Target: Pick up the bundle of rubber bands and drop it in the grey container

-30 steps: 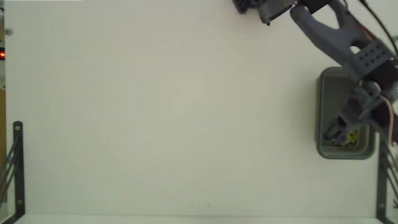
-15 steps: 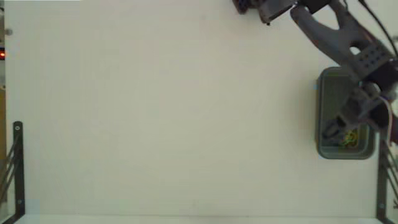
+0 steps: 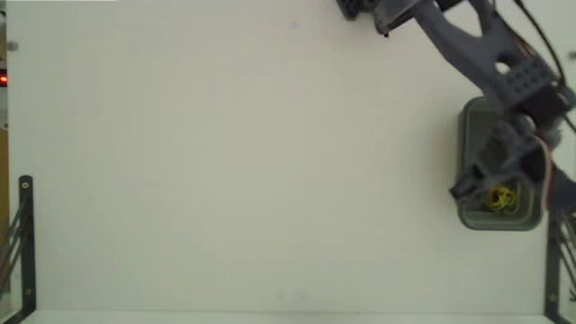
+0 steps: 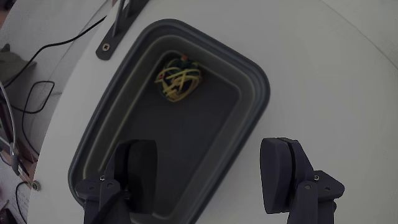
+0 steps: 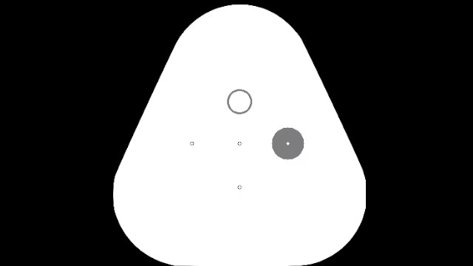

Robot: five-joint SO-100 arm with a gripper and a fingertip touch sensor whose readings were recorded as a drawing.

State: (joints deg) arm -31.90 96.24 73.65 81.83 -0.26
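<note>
The bundle of rubber bands [image 4: 178,80], mostly yellow with red and green loops, lies on the floor of the grey container [image 4: 255,87] near one end. In the fixed view the bundle of rubber bands [image 3: 500,199] shows in the lower part of the grey container [image 3: 498,220] at the table's right edge. My gripper [image 4: 208,171] hangs above the tub, open, with nothing between its fingers [image 4: 142,168]. In the fixed view the gripper [image 3: 477,184] sits over the tub's left wall, just left of the bundle.
White tabletop fills most of the fixed view. Black metal brackets [image 3: 25,243] stand at the left and right lower edges. The arm's base [image 3: 378,11] is at the top. Cables [image 4: 37,87] run beside the table in the wrist view.
The gripper has shifted slightly to the left, off the bundle. The bundle now lies free in the container.
</note>
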